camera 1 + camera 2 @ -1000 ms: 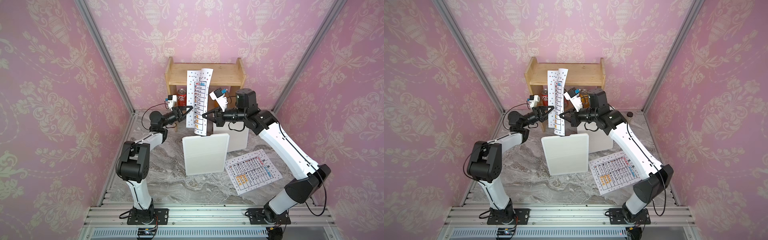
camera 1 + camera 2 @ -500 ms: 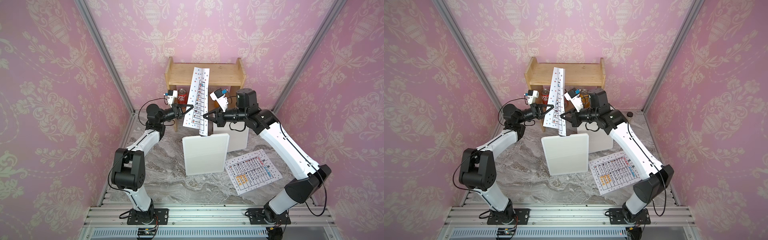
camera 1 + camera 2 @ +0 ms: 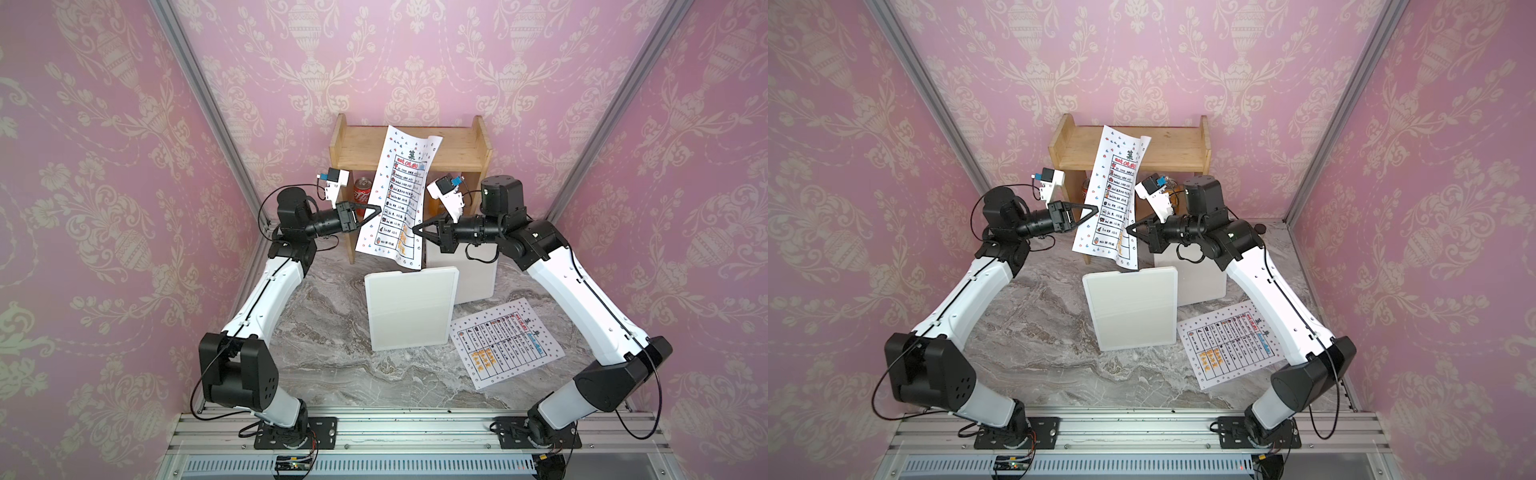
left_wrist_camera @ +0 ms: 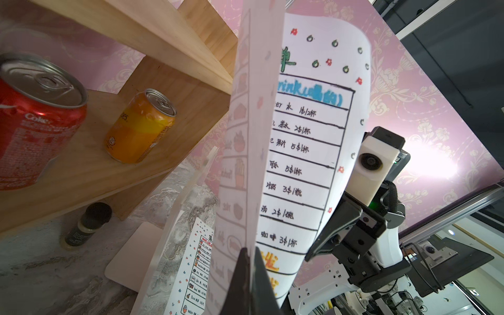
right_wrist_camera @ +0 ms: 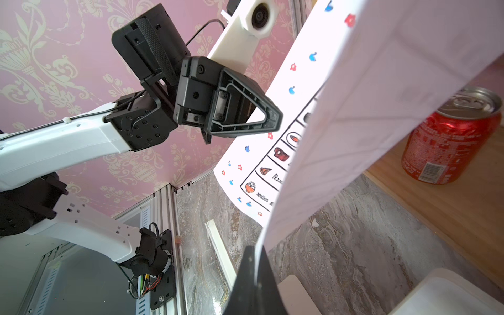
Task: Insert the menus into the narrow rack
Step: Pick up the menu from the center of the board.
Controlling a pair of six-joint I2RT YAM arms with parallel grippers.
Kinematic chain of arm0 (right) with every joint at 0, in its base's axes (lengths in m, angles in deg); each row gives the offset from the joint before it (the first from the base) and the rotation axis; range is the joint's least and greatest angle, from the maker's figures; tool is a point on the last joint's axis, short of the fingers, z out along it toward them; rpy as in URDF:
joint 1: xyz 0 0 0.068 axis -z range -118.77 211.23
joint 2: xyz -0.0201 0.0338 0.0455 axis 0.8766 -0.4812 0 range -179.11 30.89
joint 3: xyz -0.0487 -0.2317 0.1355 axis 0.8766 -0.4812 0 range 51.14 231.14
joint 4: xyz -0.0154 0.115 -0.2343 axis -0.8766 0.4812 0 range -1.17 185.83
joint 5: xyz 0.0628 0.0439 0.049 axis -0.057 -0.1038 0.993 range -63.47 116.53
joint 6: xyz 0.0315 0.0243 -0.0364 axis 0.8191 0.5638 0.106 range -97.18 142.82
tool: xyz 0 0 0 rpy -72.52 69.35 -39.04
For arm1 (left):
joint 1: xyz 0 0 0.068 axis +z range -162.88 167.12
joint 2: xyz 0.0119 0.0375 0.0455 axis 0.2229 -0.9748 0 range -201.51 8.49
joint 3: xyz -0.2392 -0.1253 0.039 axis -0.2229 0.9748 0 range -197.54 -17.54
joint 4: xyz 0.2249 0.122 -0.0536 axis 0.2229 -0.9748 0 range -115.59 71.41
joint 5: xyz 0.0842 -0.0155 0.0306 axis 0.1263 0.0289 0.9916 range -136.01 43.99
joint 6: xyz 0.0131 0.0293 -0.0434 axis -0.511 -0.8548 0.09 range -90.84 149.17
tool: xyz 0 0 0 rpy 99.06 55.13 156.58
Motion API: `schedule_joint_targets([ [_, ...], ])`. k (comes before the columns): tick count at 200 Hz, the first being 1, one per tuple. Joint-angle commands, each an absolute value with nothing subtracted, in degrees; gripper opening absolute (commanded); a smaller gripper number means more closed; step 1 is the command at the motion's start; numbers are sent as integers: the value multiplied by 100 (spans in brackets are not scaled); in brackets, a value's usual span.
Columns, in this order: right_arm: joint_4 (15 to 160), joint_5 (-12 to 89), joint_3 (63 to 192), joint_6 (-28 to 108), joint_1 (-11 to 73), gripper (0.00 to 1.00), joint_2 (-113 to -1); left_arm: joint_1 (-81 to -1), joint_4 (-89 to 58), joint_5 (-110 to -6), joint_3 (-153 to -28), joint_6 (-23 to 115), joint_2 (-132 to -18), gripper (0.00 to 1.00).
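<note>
The left gripper reaches in over the left side of the marble surface, its jaws pressed together on the left edge of the held menu; the left wrist view shows the sheet's edge pinched between the black tips. Behind it, a red can stands under the wooden shelf at the back edge of the surface. The held menu hangs upright in front of the shelf, bowed and curling at its top, printed side facing the front. The right gripper is clamped on its right edge, lower down. The sheet's lower right corner sits right at the top edge of the white rack, which stands near the middle of the surface; whether they touch cannot be told. The second menu lies flat just right of the rack, towards the front right corner
</note>
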State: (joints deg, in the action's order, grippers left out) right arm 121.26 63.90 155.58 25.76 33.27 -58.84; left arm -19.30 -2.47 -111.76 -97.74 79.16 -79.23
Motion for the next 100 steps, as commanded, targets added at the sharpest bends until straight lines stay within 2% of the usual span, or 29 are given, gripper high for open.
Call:
schedule_joint_targets([
  [1,12148,6284,15371,2512,3349,0,-5604,-1868,-946,-11336,-9949,7253,-7743,0],
  [34,12040,6220,15135,2551,3355,0,-5535,-1820,-1493,-11306,-10210,6799,-7653,0],
  [100,11965,6185,15039,2643,3353,0,-5559,-1642,-1222,-11301,-10499,6896,-7606,0],
])
